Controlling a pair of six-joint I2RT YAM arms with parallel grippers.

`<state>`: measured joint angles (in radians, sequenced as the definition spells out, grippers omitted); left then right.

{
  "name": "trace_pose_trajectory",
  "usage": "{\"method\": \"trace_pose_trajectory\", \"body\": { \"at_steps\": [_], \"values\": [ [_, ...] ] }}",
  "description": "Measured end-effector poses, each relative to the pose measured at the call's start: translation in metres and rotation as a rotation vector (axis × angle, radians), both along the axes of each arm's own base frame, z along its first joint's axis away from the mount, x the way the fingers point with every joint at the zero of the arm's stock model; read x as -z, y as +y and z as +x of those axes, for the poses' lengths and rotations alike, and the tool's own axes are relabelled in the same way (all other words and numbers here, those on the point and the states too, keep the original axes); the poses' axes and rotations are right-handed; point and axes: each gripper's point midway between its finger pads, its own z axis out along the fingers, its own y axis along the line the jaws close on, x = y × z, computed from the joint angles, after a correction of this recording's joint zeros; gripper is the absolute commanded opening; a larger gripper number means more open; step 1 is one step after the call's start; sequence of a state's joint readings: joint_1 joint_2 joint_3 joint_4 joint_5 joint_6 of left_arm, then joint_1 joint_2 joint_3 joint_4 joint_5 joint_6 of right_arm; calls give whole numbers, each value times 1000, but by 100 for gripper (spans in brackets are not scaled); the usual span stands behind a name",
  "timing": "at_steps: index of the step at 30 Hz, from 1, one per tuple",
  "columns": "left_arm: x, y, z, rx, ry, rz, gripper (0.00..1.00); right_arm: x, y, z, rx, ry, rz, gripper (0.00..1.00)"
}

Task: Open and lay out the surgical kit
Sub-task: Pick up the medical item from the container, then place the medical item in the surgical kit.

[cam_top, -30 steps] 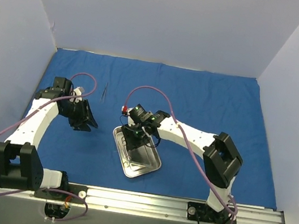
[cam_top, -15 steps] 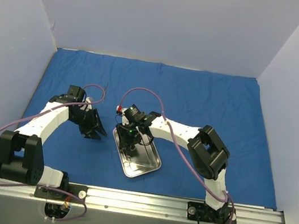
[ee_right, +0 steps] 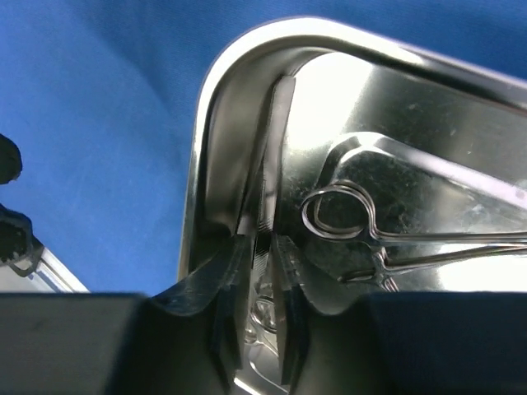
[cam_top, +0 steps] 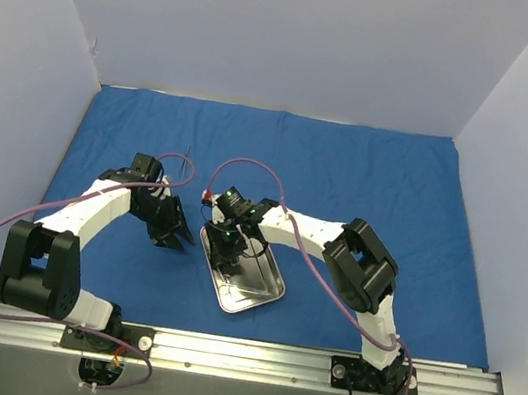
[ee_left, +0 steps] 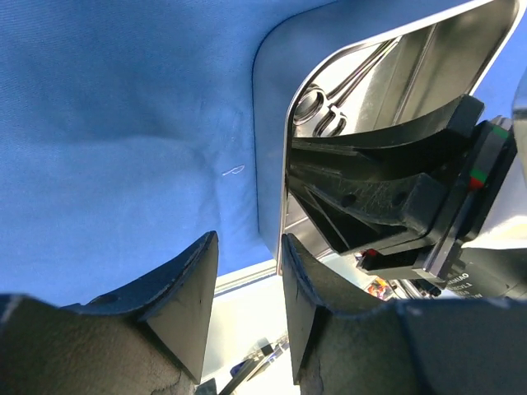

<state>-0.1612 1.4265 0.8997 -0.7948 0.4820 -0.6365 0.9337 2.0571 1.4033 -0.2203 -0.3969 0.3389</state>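
Pale walls point(cam_top: 292, 30) box in the bench, which is covered by the spread blue cloth wrap point(cam_top: 367, 184). The steel tray point(cam_top: 258, 284) sits on the cloth near the front centre, angled, between the two arms. The right hand point(cam_top: 226, 242) is down inside the tray's far-left corner. In the right wrist view its fingers are almost together with only a thin gap, tips against the tray wall point(ee_right: 247, 49). Something shiny sits between them, and I can't tell if it's gripped. A ring-handled instrument point(ee_right: 338, 210) lies in the tray just beside those fingers. More ring handles point(ee_left: 317, 111) show in the left wrist view. The left hand point(cam_top: 171, 235) is over the cloth just left of the tray, partly open, with nothing between its fingers point(ee_left: 185, 280). One thin instrument point(cam_top: 186, 158) lies on the cloth beyond the left arm, partly hidden.
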Motion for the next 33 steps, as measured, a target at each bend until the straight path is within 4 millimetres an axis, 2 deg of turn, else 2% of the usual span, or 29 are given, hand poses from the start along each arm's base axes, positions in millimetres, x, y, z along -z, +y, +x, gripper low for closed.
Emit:
{"method": "trace_pose_trajectory", "body": {
  "at_steps": [4,11,15,18,21,27,30,33],
  "values": [
    [0,0,0,1,-1,2,45,1,-2,3,8,-7,-14,0],
    [-7,0,5,29,-35,1,47,-2,-11,11,42,-7,-37,0],
    [-26,-8,13,71,-117,-56,50,-20,-34,26,103,-4,-12,0],
    [-46,-18,18,101,-196,-125,51,-52,-47,37,143,-18,65,0],
    [-69,-29,24,133,-292,-213,54,-94,-57,47,174,-37,185,0],
    [-128,-54,43,185,-507,-423,56,-181,-44,48,166,-44,513,0],
    [-157,-63,51,199,-599,-517,56,-208,-34,47,153,-28,628,0],
    [-180,-70,55,200,-671,-610,57,-220,-27,46,150,0,693,0]
  ]
}}
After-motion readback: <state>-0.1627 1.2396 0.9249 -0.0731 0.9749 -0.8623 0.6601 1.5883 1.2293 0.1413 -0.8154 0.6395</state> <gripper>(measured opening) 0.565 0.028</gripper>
